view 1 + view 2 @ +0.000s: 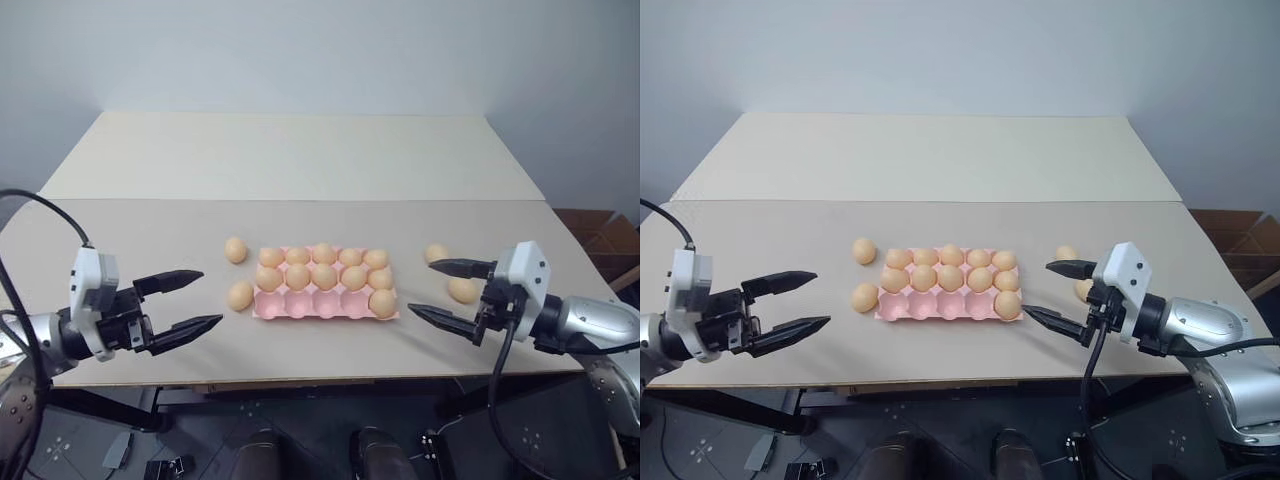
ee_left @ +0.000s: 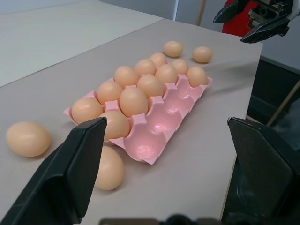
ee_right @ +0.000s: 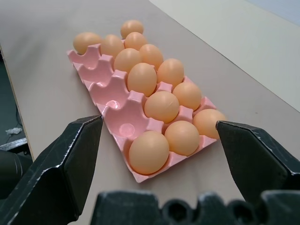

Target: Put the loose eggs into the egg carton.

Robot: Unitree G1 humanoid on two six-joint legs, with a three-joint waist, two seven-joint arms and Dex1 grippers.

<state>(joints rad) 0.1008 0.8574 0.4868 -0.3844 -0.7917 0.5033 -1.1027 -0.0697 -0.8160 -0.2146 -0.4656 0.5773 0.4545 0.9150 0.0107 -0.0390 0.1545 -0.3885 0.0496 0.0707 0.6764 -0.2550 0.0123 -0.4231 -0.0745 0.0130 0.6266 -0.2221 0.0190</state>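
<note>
Pink glossy plastic forms the flat lidless egg carton (image 1: 326,303), which sits mid-tabletop between the two arms with its long side running left to right; its two far rows are full, and the near row has four empty cups and one egg at the right end. Four pale orange-tan loose eggs lie on the beige tabletop (image 1: 300,170): two left eggs (image 1: 239,295) just beside the carton's left end, and two right eggs (image 1: 463,290) a little apart from its right end. The left gripper (image 1: 195,300) hovers near the front edge, jaws spread wide and empty, pointing toward the carton, with the nearer left egg ahead of its tips. The right gripper (image 1: 445,292) is likewise released and empty, and its upper finger crosses in front of the right pair, so each arm is nearer its own side's pair. The left wrist view shows the empty near-row cups and both right eggs (image 2: 187,50) plainly beyond the carton's far end; the right wrist view looks along the carton toward the left eggs (image 3: 131,27), without the right pair.
</note>
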